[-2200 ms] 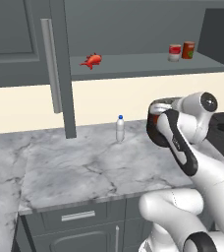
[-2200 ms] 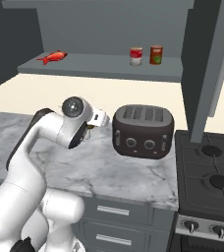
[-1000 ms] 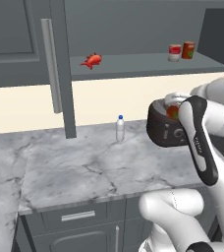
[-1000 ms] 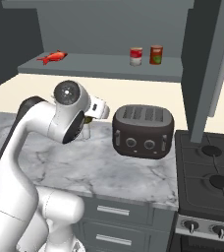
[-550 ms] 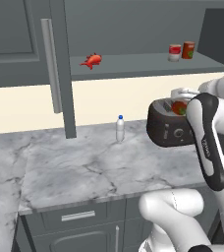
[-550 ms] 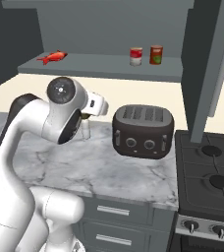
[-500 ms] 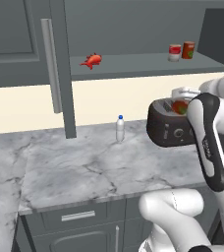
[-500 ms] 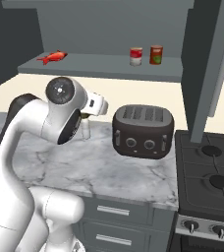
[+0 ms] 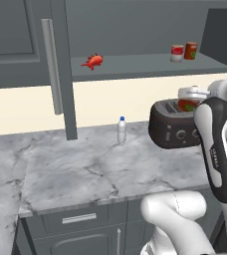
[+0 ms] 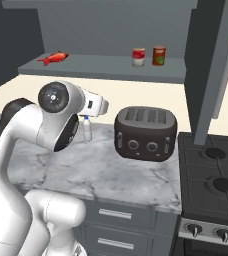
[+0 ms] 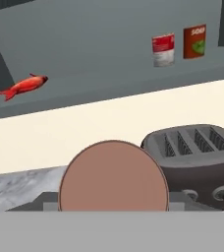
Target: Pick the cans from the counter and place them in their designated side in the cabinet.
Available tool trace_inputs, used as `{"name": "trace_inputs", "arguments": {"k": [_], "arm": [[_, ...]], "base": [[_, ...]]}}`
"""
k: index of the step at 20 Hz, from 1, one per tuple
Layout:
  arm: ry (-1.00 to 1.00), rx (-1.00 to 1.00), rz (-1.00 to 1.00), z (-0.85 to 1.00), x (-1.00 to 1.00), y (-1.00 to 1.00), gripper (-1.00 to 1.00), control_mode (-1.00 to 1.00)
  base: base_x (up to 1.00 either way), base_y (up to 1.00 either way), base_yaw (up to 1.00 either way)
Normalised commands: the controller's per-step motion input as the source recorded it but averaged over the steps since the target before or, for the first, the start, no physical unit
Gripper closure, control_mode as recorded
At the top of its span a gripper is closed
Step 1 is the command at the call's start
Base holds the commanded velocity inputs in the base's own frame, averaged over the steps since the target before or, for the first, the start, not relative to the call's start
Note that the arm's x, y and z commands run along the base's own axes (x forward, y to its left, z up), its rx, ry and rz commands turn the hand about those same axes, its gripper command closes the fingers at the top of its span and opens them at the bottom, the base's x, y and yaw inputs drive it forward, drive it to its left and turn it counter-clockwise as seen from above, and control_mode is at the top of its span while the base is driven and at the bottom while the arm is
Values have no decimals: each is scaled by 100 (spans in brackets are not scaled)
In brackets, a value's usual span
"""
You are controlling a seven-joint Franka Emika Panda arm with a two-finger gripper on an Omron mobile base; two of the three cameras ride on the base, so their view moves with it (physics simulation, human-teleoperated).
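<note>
On the cabinet's grey shelf (image 9: 135,67) two cans stand side by side at its right end: a cream-white one with a red band (image 9: 176,53) (image 10: 138,57) (image 11: 163,49) and a dark red one with a green label patch (image 9: 190,50) (image 10: 159,55) (image 11: 195,42). My gripper (image 9: 187,101) hangs above the marble counter (image 9: 85,169), in front of the toaster's top, shut on a third, red can (image 9: 187,105). That can's flat brownish end (image 11: 113,179) faces the hand camera and hides the fingertips.
A dark toaster (image 9: 172,127) (image 10: 146,132) (image 11: 197,152) sits on the counter below the shelf. A small clear bottle with a blue cap (image 9: 121,130) stands left of it. A red fish-shaped item (image 9: 93,61) lies on the shelf. The open cabinet door (image 9: 60,69) hangs left; a stove (image 10: 213,175) is at the right.
Over two seconds my arm carried the red can to the right and a little upward, from beside the toaster to in front of its top. In the last half second it barely moved.
</note>
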Motion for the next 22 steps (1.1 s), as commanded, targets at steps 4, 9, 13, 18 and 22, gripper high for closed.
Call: {"name": "trace_inputs", "arguments": {"k": [4, 9, 13, 18, 22], "arm": [[-8, -2, 0, 8, -10, 0, 100, -100], [-6, -1, 0, 23, -16, 0, 100, -100], [0, 0, 0, 37, -19, 0, 100, -100], [0, 0, 0, 32, -13, 0, 100, -100], [-1, 0, 0, 23, 0, 0, 100, -100]], "base": [[0, 0, 0], [0, 0, 0], [0, 0, 0], [0, 0, 0], [0, 0, 0]]}}
